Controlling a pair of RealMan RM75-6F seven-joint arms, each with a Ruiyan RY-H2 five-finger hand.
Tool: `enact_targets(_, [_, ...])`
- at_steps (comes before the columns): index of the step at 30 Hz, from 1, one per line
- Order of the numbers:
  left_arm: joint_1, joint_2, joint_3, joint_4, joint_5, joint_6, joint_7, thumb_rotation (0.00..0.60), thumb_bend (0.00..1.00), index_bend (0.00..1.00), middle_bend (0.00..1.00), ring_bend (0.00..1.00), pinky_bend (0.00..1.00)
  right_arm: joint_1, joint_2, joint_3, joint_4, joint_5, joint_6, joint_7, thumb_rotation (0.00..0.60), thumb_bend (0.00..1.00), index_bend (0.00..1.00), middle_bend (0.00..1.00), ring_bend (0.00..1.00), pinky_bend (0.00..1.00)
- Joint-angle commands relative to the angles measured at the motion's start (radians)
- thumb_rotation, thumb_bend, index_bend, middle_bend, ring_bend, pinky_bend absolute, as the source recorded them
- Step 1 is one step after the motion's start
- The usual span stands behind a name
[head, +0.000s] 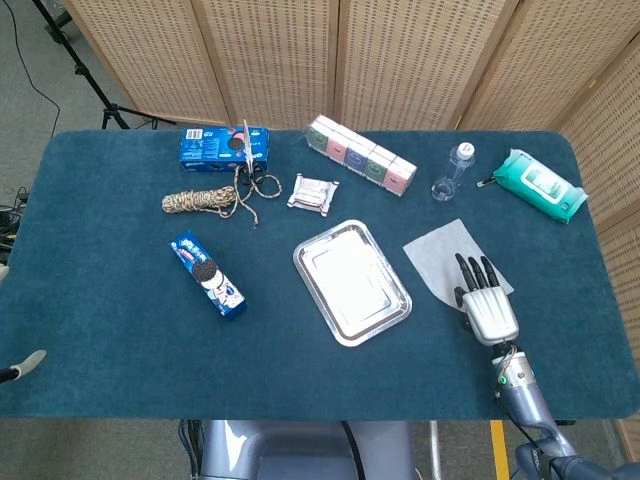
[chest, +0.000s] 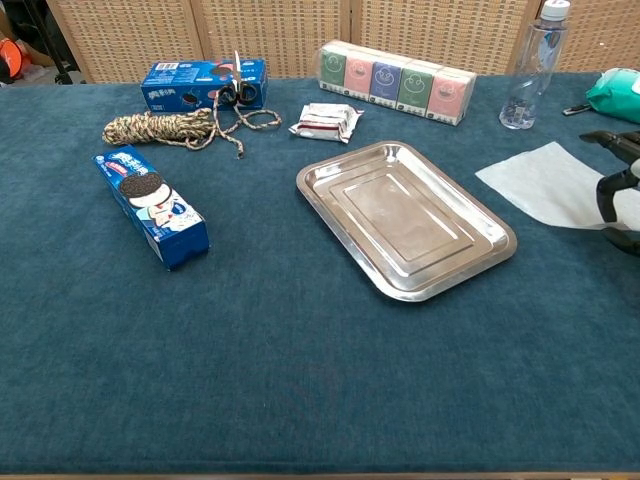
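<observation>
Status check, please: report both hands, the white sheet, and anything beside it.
Right hand rests on white sheet, fingers apart. Left hand raised, away from sheet. Metal tray beside sheet, apart.

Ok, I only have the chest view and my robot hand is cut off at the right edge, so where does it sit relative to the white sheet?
Observer: The right robot hand lies over the near right corner of the white sheet, with its fingers stretched toward the far side.
Operator: Where does its arm come in from?
Observer: The forearm crosses the near edge of the table, well to the right of the steel tray.
Operator: And the green thing at my far right?
Observer: It is a whole green wipes pack, lying near the table's far right corner, apart from the sheet.
</observation>
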Motion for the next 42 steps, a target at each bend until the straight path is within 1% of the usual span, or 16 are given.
enact_targets(1, [0.001, 0.001, 0.000, 0.000, 0.001, 0.002, -0.002, 0.600, 0.00, 0.00, 0.00, 0.00, 0.00, 0.006, 0.000, 0.011, -0.007, -0.007, 0.024, 0.010, 0.600, 0.47, 0.69, 0.00, 0.00, 0.00])
enact_targets(3, [0.001, 0.001, 0.000, 0.000, 0.001, 0.002, -0.004, 0.600, 0.00, 0.00, 0.00, 0.00, 0.00, 0.013, 0.001, 0.024, -0.019, -0.009, 0.040, 0.012, 0.600, 0.47, 0.69, 0.00, 0.00, 0.00])
enact_targets(6, [0.001, 0.003, 0.001, 0.001, 0.003, 0.000, -0.007, 0.600, 0.00, 0.00, 0.00, 0.00, 0.00, 0.040, 0.009, 0.059, -0.064, -0.010, 0.063, -0.008, 0.600, 0.48, 0.71, 0.01, 0.00, 0.00])
enact_targets(11, [0.001, 0.004, 0.001, 0.001, 0.005, 0.002, -0.011, 0.600, 0.00, 0.00, 0.00, 0.00, 0.00, 0.099, 0.026, 0.123, -0.150, -0.006, 0.069, -0.078, 0.600, 0.48, 0.73, 0.02, 0.00, 0.00])
enact_targets(13, [0.002, 0.005, 0.003, 0.001, 0.006, 0.001, -0.014, 0.600, 0.00, 0.00, 0.00, 0.00, 0.00, 0.136, 0.032, 0.159, -0.194, -0.003, 0.062, -0.128, 0.600, 0.48, 0.73, 0.03, 0.00, 0.00])
enact_targets(14, [0.002, 0.006, 0.003, 0.001, 0.006, 0.001, -0.014, 0.600, 0.00, 0.00, 0.00, 0.00, 0.00, 0.146, 0.033, 0.168, -0.204, -0.001, 0.059, -0.141, 0.600, 0.48, 0.73, 0.03, 0.00, 0.00])
enact_targets(17, [0.002, 0.008, 0.003, 0.001, 0.004, 0.000, -0.018, 0.600, 0.00, 0.00, 0.00, 0.00, 0.00, 0.199, 0.036, 0.225, -0.261, 0.026, 0.030, -0.225, 0.600, 0.48, 0.73, 0.03, 0.00, 0.00])
enact_targets(20, [0.002, 0.008, 0.002, 0.001, 0.001, -0.001, -0.020, 0.600, 0.00, 0.00, 0.00, 0.00, 0.00, 0.234, 0.037, 0.265, -0.302, 0.047, 0.013, -0.286, 0.600, 0.49, 0.73, 0.03, 0.00, 0.00])
enact_targets(22, [0.000, 0.010, 0.000, 0.002, -0.003, -0.004, -0.024, 0.600, 0.00, 0.00, 0.00, 0.00, 0.00, 0.265, 0.035, 0.299, -0.354, 0.064, 0.007, -0.350, 0.600, 0.50, 0.73, 0.03, 0.00, 0.00])
enact_targets(24, [-0.001, 0.011, -0.001, 0.003, -0.007, -0.006, -0.028, 0.600, 0.00, 0.00, 0.00, 0.00, 0.00, 0.277, 0.034, 0.313, -0.421, 0.084, 0.009, -0.427, 0.600, 0.52, 0.74, 0.03, 0.00, 0.00])
enact_targets(28, [-0.002, 0.013, -0.001, 0.005, -0.007, -0.008, -0.036, 0.600, 0.00, 0.00, 0.00, 0.00, 0.00, 0.267, 0.035, 0.282, -0.494, 0.073, 0.033, -0.516, 0.600, 0.53, 0.74, 0.03, 0.00, 0.00])
enact_targets(32, [0.003, 0.016, 0.002, 0.006, 0.002, -0.001, -0.046, 0.600, 0.00, 0.00, 0.00, 0.00, 0.00, 0.235, 0.034, 0.216, -0.543, 0.060, 0.052, -0.562, 0.600, 0.54, 0.74, 0.03, 0.00, 0.00])
enact_targets(35, [0.004, 0.017, 0.002, 0.007, 0.005, 0.002, -0.050, 0.600, 0.00, 0.00, 0.00, 0.00, 0.00, 0.215, 0.036, 0.155, -0.541, 0.034, 0.049, -0.563, 0.600, 0.54, 0.74, 0.03, 0.00, 0.00])
enact_targets(37, [0.003, 0.017, 0.004, 0.007, 0.008, 0.000, -0.049, 0.600, 0.00, 0.00, 0.00, 0.00, 0.00, 0.202, 0.033, 0.105, -0.520, 0.006, 0.047, -0.557, 0.600, 0.54, 0.74, 0.03, 0.00, 0.00])
enact_targets(39, [0.002, 0.016, 0.004, 0.007, 0.008, -0.002, -0.044, 0.600, 0.00, 0.00, 0.00, 0.00, 0.00, 0.193, 0.027, 0.067, -0.499, -0.014, 0.040, -0.551, 0.600, 0.54, 0.74, 0.03, 0.00, 0.00])
enact_targets(42, [0.000, 0.013, 0.004, 0.004, 0.008, -0.006, -0.034, 0.600, 0.00, 0.00, 0.00, 0.00, 0.00, 0.181, 0.002, 0.026, -0.461, -0.034, 0.036, -0.540, 0.600, 0.54, 0.74, 0.03, 0.00, 0.00])
